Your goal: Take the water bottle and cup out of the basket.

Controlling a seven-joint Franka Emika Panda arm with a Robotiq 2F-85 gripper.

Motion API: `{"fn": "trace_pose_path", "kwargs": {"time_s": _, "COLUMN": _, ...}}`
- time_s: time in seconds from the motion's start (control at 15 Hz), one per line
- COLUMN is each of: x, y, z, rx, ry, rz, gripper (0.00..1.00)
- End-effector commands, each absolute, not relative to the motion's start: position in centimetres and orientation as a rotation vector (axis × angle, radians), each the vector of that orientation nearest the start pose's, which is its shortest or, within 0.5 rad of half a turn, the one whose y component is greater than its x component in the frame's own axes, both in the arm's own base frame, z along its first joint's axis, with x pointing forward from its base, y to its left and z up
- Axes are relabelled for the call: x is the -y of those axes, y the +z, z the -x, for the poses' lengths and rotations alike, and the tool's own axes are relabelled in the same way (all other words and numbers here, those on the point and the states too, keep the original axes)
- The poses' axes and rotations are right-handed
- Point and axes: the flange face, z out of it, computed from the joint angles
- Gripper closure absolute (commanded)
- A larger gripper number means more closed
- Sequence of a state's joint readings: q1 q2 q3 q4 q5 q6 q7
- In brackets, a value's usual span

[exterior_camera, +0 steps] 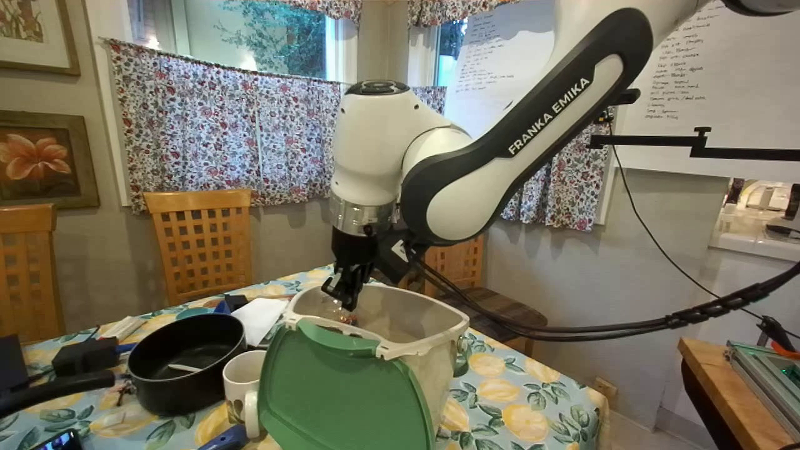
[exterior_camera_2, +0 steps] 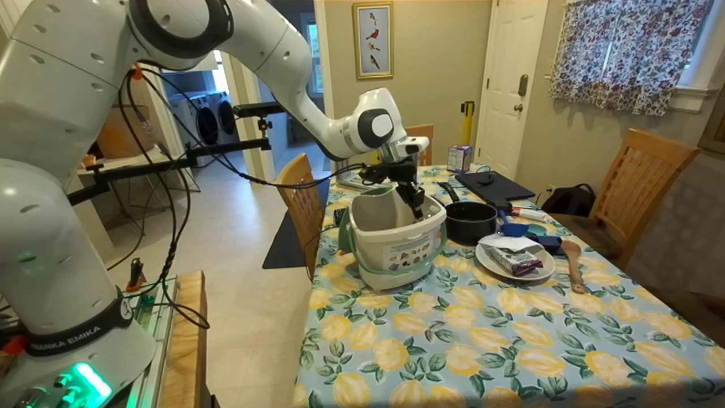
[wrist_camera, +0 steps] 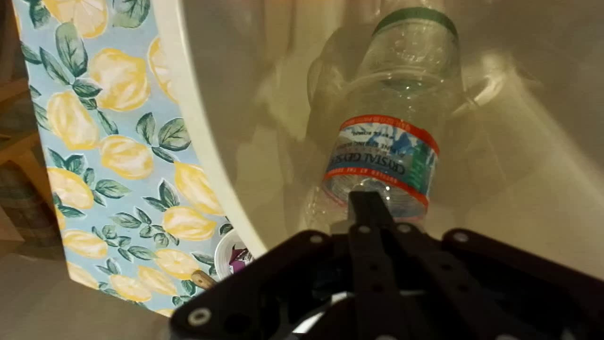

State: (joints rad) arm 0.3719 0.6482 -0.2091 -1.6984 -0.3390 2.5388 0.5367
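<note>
the gripper [wrist_camera: 373, 203] stood clenched at lower centre of the wrist view, overlapping the water bottle [wrist_camera: 384, 146] inside the basket [wrist_camera: 250, 156]; contact could not be determined

There is one basket [exterior_camera_2: 371, 253], one water bottle [wrist_camera: 382, 153], one black pan [exterior_camera_2: 471, 231], one white mug [exterior_camera: 240, 375], one white plate [exterior_camera_2: 489, 263] and one wooden utensil [exterior_camera_2: 574, 266]. Both exterior views show three chairs [exterior_camera: 197, 201], and two framed pictures [exterior_camera: 37, 156] appear in an exterior view
</note>
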Motion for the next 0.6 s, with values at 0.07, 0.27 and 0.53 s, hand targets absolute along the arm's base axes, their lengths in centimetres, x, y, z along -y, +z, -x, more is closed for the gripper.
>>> {"fn": "trace_pose_path", "kwargs": {"time_s": 0.07, "x": -13.95, "y": 25.55, "z": -68.04, "rx": -0.085, "ry": -0.576, "rz": 3.340, "gripper": 0.74}}
{"fn": "trace_pose_path", "kwargs": {"time_s": 0.27, "x": -14.22, "y": 25.68, "z": -68.26, "rx": -0.052, "ry": -0.626, "rz": 3.325, "gripper": 0.61}}
{"fn": "trace_pose_path", "kwargs": {"time_s": 0.53, "x": -14.30, "y": 25.85, "z": -68.43, "rx": -0.016, "ry": -0.668, "rz": 3.336, "gripper": 0.32}}
